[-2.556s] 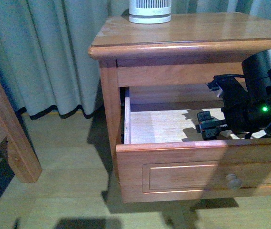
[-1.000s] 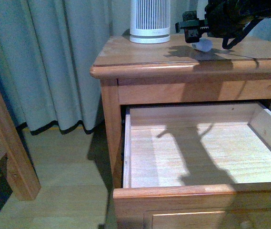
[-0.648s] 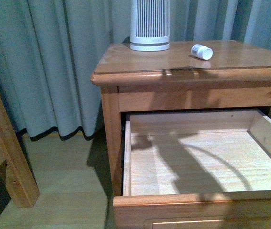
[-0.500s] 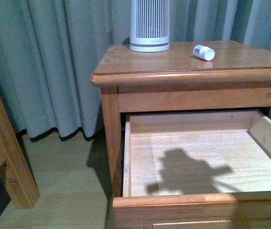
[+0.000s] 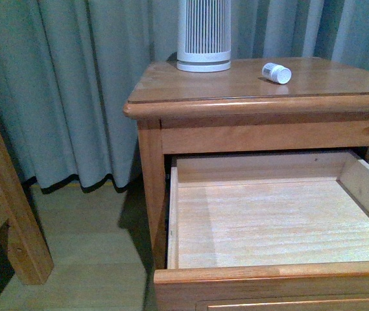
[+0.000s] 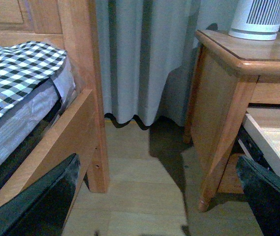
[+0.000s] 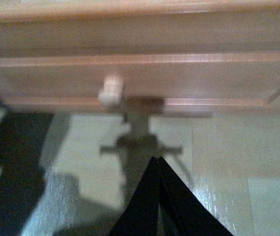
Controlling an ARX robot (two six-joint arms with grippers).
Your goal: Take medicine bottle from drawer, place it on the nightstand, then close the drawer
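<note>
The small white medicine bottle (image 5: 276,72) lies on its side on top of the honey-brown nightstand (image 5: 171,91), to the right of a tall ribbed white device. The upper drawer (image 5: 172,220) stands pulled out, and its pale wood interior holds nothing. Neither arm shows in the front view. My right gripper (image 7: 157,160) is shut and empty, low over the floor, pointing at a drawer front with a round knob (image 7: 111,91). My left gripper (image 6: 164,196) is open with nothing between its fingers, well above the floor, facing the gap between the bed and the nightstand (image 6: 223,83).
The ribbed white device (image 5: 203,35) stands at the back of the nightstand top. Grey curtains (image 5: 74,84) hang behind. A wooden bed frame (image 6: 83,93) with a checked cover (image 6: 16,73) stands to the left, with bare wood floor (image 6: 140,172) between it and the nightstand.
The right arm lifted the bottle out of the drawer, laid it on the nightstand top and left the front view. Its shadow has gone from the drawer bottom.
</note>
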